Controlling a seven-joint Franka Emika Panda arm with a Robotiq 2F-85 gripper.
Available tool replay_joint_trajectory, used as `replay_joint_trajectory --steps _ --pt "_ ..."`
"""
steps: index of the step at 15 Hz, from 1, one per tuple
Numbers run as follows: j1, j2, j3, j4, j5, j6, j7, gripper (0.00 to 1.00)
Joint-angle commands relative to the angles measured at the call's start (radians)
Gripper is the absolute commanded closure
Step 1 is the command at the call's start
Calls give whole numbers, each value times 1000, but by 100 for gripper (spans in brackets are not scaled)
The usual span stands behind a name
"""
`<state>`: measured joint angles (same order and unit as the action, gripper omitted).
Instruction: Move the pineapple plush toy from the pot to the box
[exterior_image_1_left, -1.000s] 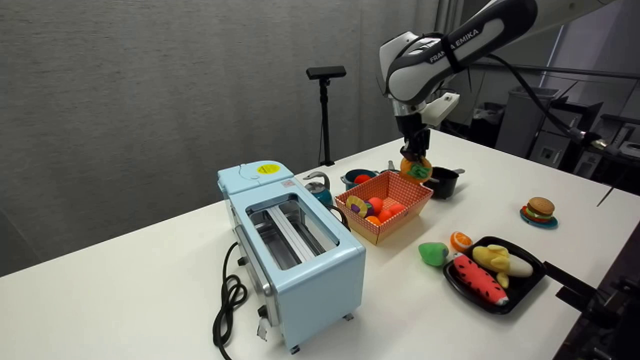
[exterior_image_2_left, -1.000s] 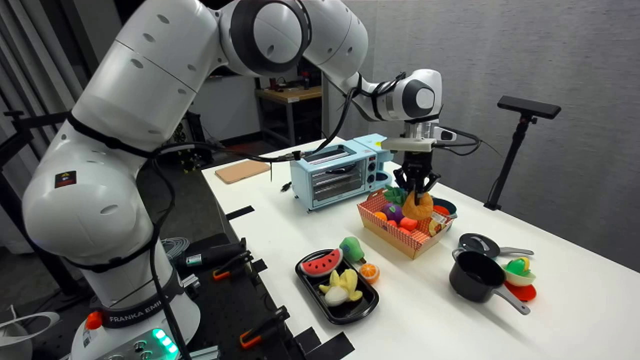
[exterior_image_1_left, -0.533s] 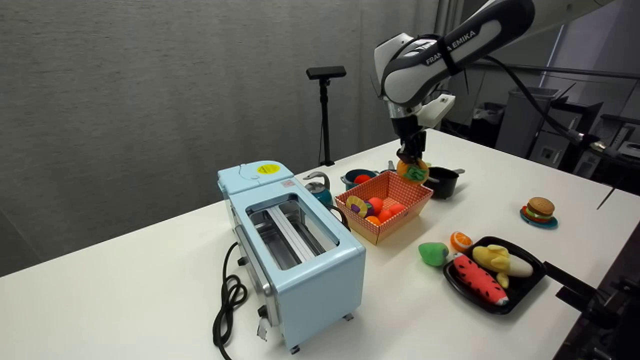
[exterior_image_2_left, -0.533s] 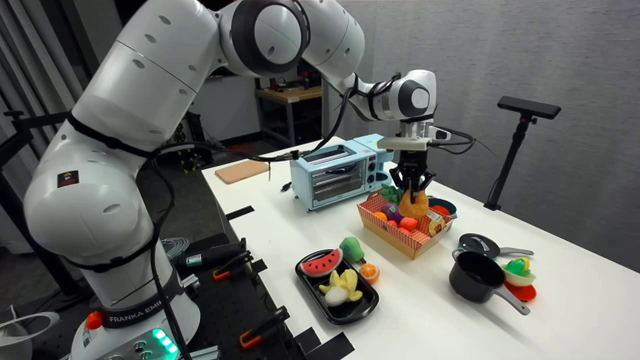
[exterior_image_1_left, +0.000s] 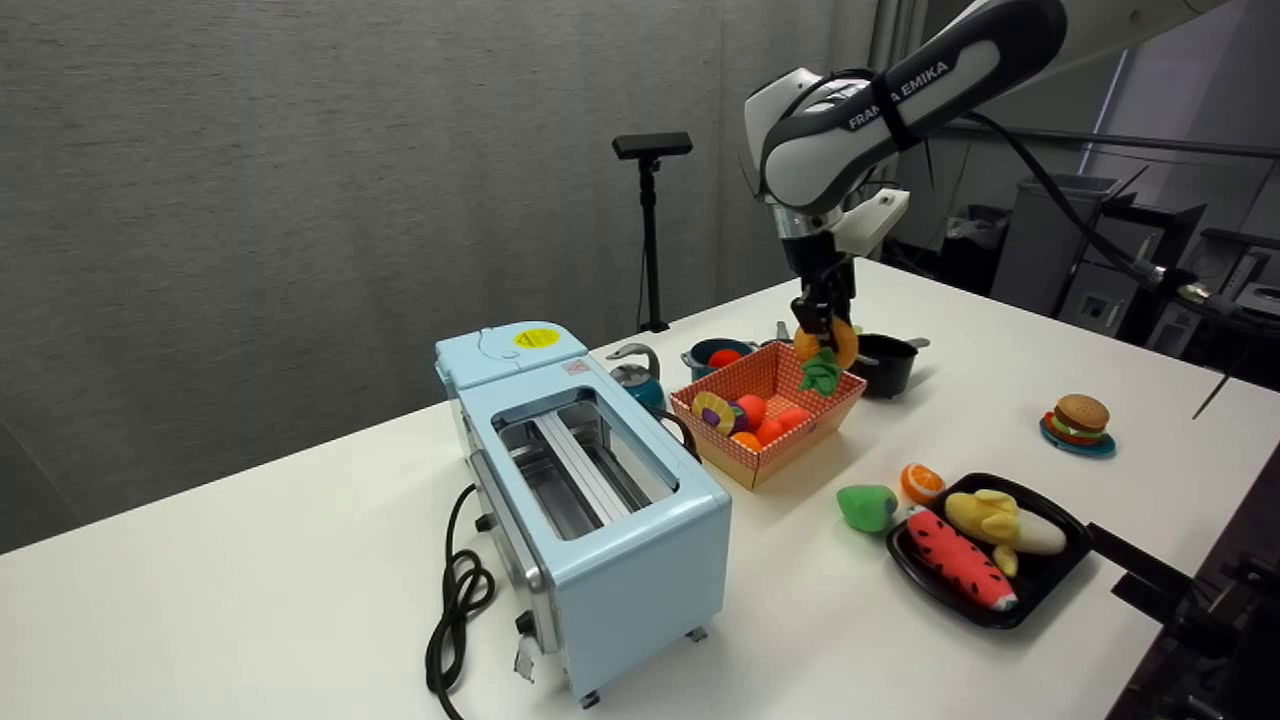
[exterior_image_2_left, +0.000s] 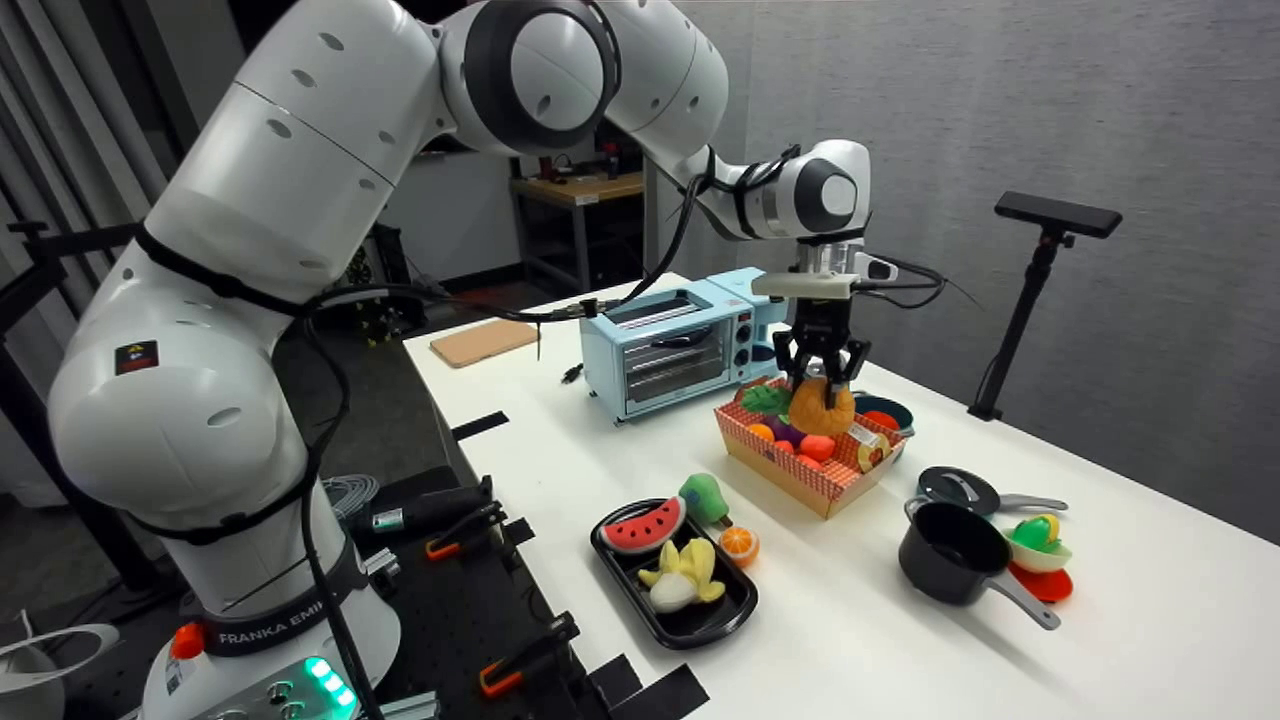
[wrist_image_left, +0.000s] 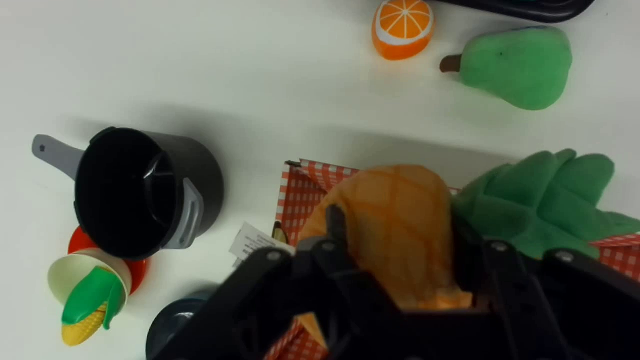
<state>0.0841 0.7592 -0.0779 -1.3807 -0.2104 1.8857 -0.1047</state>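
Note:
The pineapple plush toy has an orange body and green leaves. It is over the far part of the red-checked box, its leaves hanging over the box interior. My gripper is above the box with its fingers spread apart. In the wrist view the plush body lies between the two fingers of the gripper, close against both. The dark pot stands beside the box; its inside looks empty in the wrist view.
The box holds several red and orange toys and a purple one. The light-blue toaster is on one side. A black tray, green pear and orange slice lie in front. A lidded pan is near the pot.
The gripper moved slightly toward the toaster side over the box, then its fingers spread. The plush regained its fuller shape, and its leaves swung down and toward the toaster.

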Motion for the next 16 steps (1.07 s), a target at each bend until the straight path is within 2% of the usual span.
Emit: replay_joint_trajectory --steps 1,8,9,11,13,14,16 --pt "-14 1 20 4 -13 -5 7 50" --pt "-14 1 20 4 -13 -5 7 50" --pt "-14 1 20 4 -13 -5 7 25" --pt "-13 -1 19 -3 -16 5 11 19" --pt "-6 -3 14 -10 -27 14 18 3" --pt "-3 -3 12 -13 -33 18 20 0" --pt "-1 -4 11 -15 -36 22 21 0"
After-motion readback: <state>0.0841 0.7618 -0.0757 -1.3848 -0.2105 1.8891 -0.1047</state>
